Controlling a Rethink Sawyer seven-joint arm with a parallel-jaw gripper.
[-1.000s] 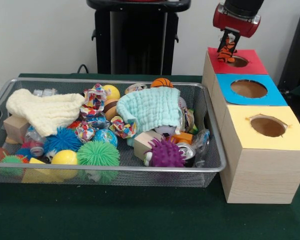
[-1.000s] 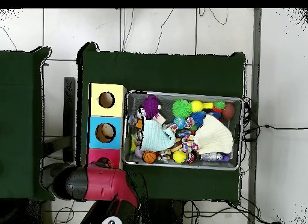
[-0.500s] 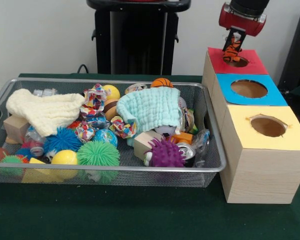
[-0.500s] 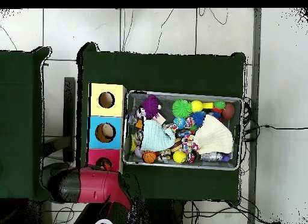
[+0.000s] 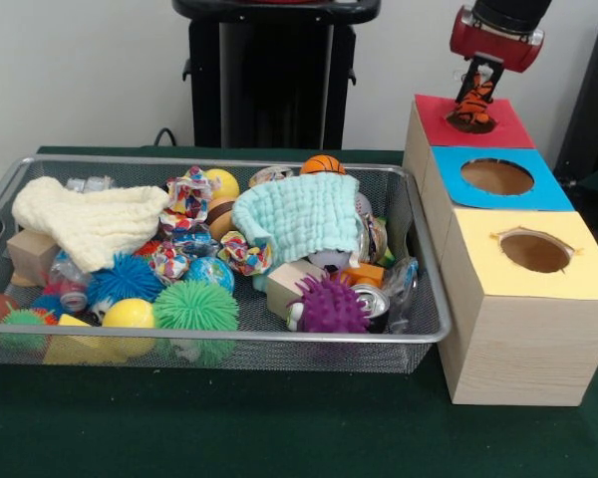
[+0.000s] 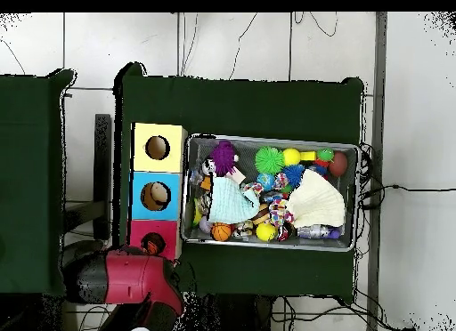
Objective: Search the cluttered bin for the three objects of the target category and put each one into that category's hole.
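Note:
My gripper (image 5: pixel 476 88) hangs over the red-topped box (image 5: pixel 503 127) at the far right of the front view, shut on an orange and black striped tiger toy (image 5: pixel 472 108). The toy dangles right at the red box's hole and covers part of it. In the overhead view the red arm (image 6: pixel 125 278) hides the gripper, and the red box's hole (image 6: pixel 153 244) shows just beside it. The wire bin (image 5: pixel 229 337) holds the clutter.
A blue-topped box (image 5: pixel 543 194) and a yellow-topped box (image 5: pixel 578 279) stand in line with the red one. The bin holds a mint cloth (image 5: pixel 299 214), a cream cloth (image 5: pixel 90 219), a purple spiky ball (image 5: pixel 329 304), a green spiky ball (image 5: pixel 194 307) and a small basketball (image 5: pixel 323 164).
The gripper has shifted right with the tiger toy, from the hole's left side to over it. Overhead, the arm has slid left, and more of the red box shows.

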